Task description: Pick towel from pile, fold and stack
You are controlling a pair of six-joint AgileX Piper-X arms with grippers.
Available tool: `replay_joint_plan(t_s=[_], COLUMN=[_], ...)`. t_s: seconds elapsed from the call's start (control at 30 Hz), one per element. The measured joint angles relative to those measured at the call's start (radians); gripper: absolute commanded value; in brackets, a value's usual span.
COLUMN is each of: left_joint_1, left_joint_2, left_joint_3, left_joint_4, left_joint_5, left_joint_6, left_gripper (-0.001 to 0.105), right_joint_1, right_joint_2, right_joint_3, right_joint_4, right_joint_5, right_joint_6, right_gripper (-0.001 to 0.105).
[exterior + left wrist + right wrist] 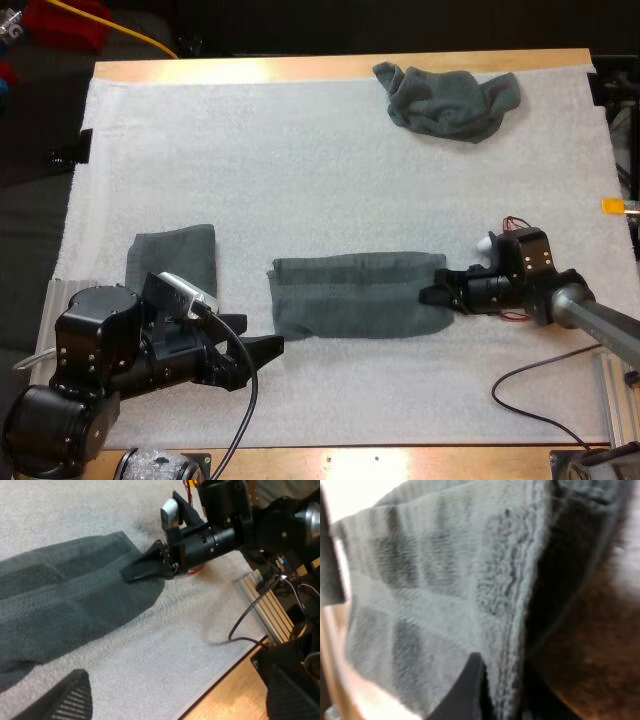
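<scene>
**Right gripper** (432,294): clenched on the right end of the middle towel (350,296). In the right wrist view the hem is seen pinched between the near fingers. The gripper is held low, at the mat (300,170).

**Left gripper** (262,335): released, with fingers (70,700) apart and clear of cloth. It is held high above the mat.

**Middle towel:** a long strip laid flat across the mat's centre, between the two grippers, apparently folded once lengthwise. The fold is judged part done; stacking is not yet done.

**Folded towel** (175,258): flat on the mat's left, partly hidden behind the left arm. It is near the strip but not touching it.

**Pile** (450,100): one crumpled towel at the far right of the mat, well apart from the rest.

**Risks, as judged:**
- Only one end is gripped, so if it is carried over, the free left end may be dragged and the layers skewed.
- A thin hem pinch may be lost mid-fold.
- The strip may be snagged by the open left fingers.
- The folded towel may be nudged by the left arm.
</scene>
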Motion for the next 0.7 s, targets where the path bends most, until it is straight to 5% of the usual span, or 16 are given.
replay_joint_plan(t_s=[0.7], left_joint_1=[0.000], left_joint_2=[0.000], left_joint_3=[0.000], left_joint_4=[0.000], left_joint_5=[0.000], left_joint_6=[0.000], left_gripper=[0.070], right_joint_1=[0.000], right_joint_2=[-0.330], right_joint_3=[-0.005], right_joint_4=[0.479], right_joint_5=[0.573], right_joint_6=[-0.213], right_gripper=[0.002])
